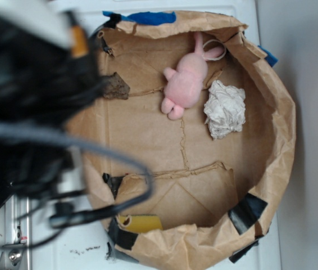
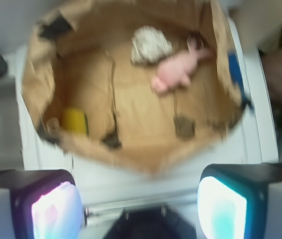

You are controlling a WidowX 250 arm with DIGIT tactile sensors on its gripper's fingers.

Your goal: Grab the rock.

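1. The claw (image 2: 141, 201) is being held wide open, nothing between its pads (image 2: 56, 209).
2. The rock (image 2: 184, 126) is lying well ahead of the claw, slightly right, inside the paper enclosure (image 2: 36, 64).
3. The pink plush toy (image 2: 177, 71) and paper ball (image 2: 150, 44) are lying farther ahead.

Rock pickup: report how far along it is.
Done: nothing that shows yet. The rock lies untouched on the paper floor by the bin's wall, apart from the pink toy. In hand: the hand hangs open and empty outside the bin. Left: move over the rock, lower, close and lift.
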